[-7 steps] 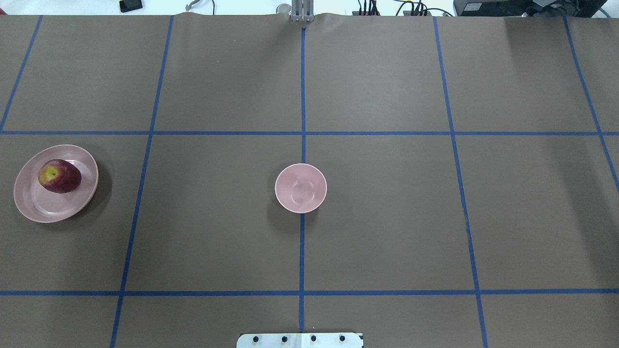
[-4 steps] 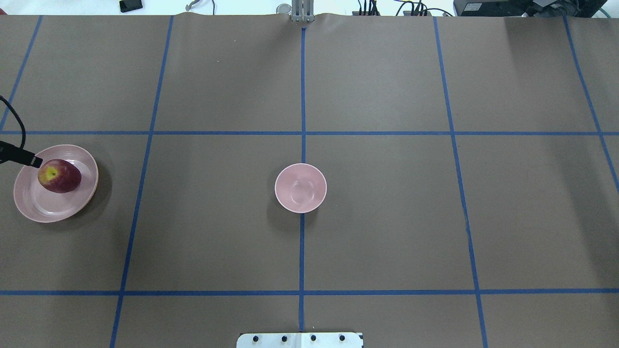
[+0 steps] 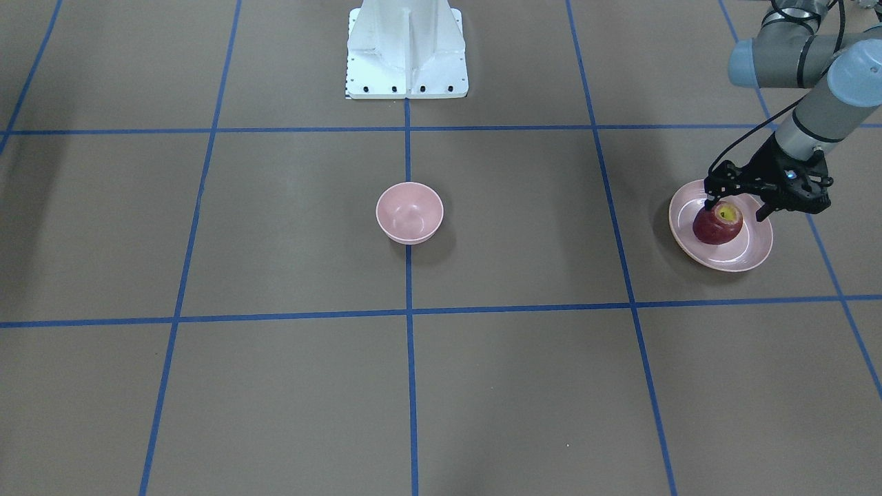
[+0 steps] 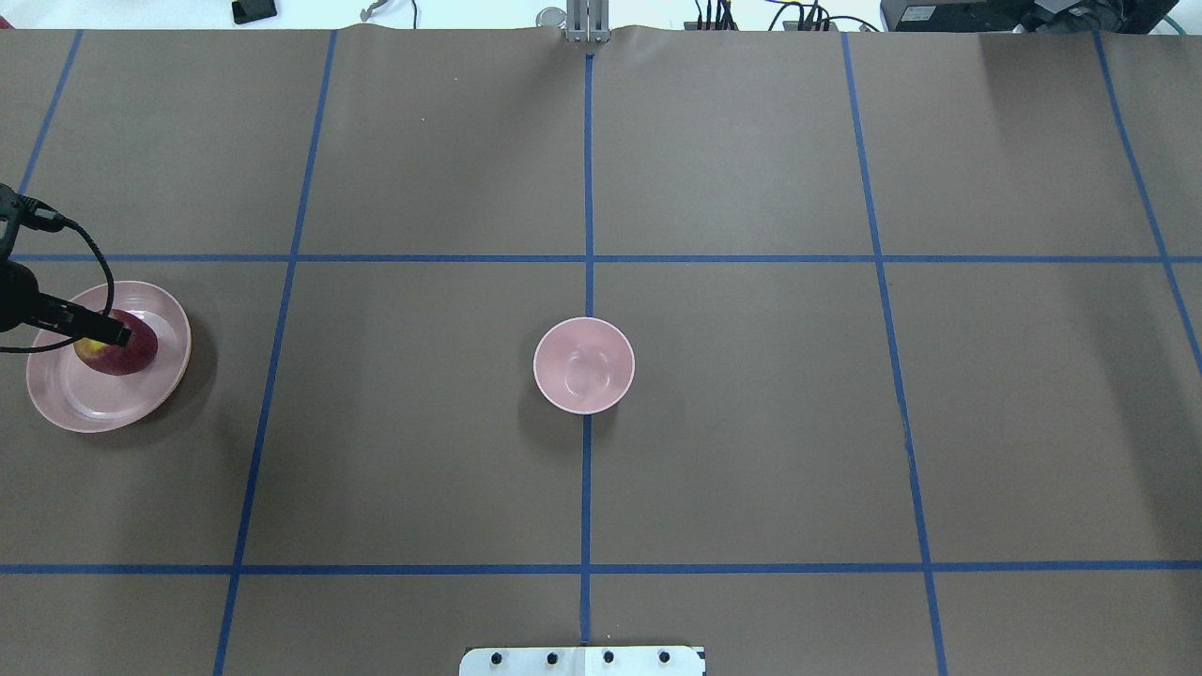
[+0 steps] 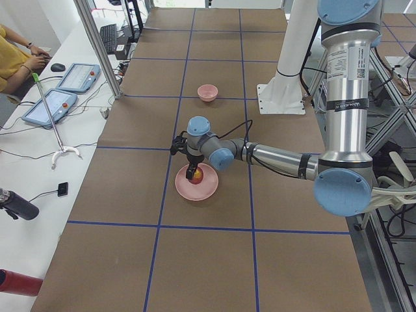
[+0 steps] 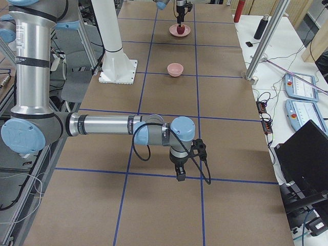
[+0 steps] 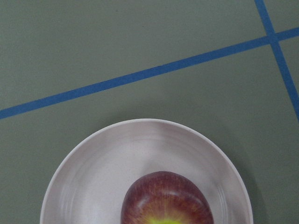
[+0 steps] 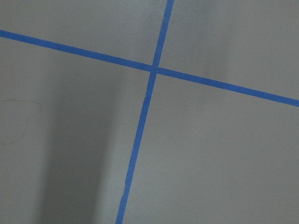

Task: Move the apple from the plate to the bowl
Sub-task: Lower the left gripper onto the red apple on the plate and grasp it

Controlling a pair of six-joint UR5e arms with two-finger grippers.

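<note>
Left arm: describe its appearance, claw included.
The left arm is silver-grey tubing with rounded pale blue joint caps. Its claw is black with two slim fingers, and a thin black cable loops beside the wrist.

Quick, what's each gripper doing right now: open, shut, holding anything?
Left gripper: jaws open at the apple on the plate, holding nothing.
Right gripper: cannot tell; only a side view shows it.

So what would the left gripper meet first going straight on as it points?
Most likely the apple, sitting on the plate: the left gripper points down over it, open; the gap is unclear.
</note>
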